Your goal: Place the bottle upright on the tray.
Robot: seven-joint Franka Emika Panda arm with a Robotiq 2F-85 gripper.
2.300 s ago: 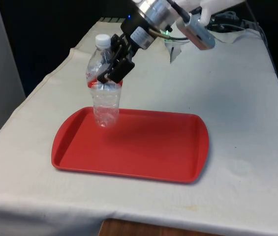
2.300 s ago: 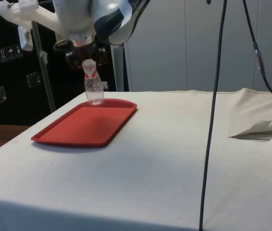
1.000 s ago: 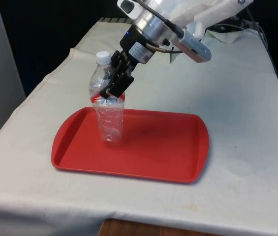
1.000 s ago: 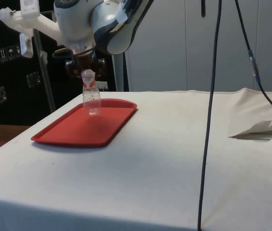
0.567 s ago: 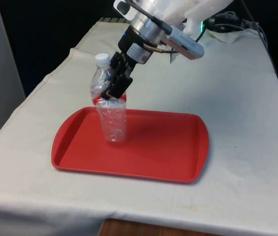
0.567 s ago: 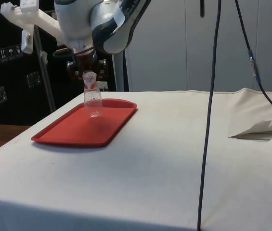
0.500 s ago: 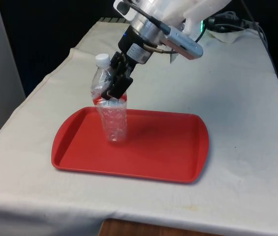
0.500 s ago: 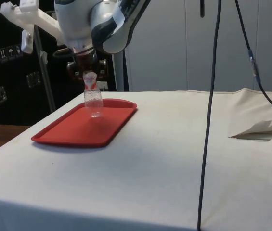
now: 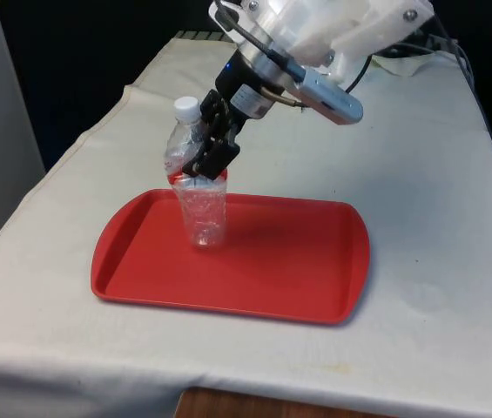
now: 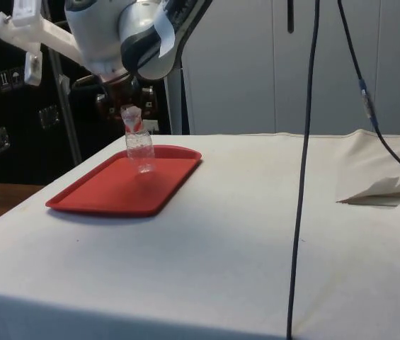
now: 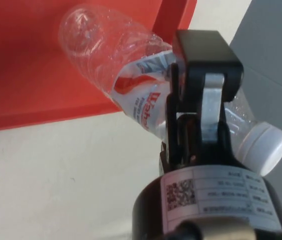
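Observation:
A clear plastic bottle with a white cap and a red-and-white label stands near the far left part of the red tray in the front view. It leans slightly, cap toward the front view's left, and its base is at the tray floor. My gripper is shut on the bottle's upper body at the label. From the side, the bottle is over the tray's far end, under the gripper. At the wrist, the black fingers clamp the bottle above the tray.
A white cloth covers the table around the tray. Crumpled cloth lies at the side view's right. A dark cable hangs down through the side view.
The bottle has come down from above the tray's far edge to the tray floor and shifted slightly toward the front view's right. The gripper has kept hold throughout.

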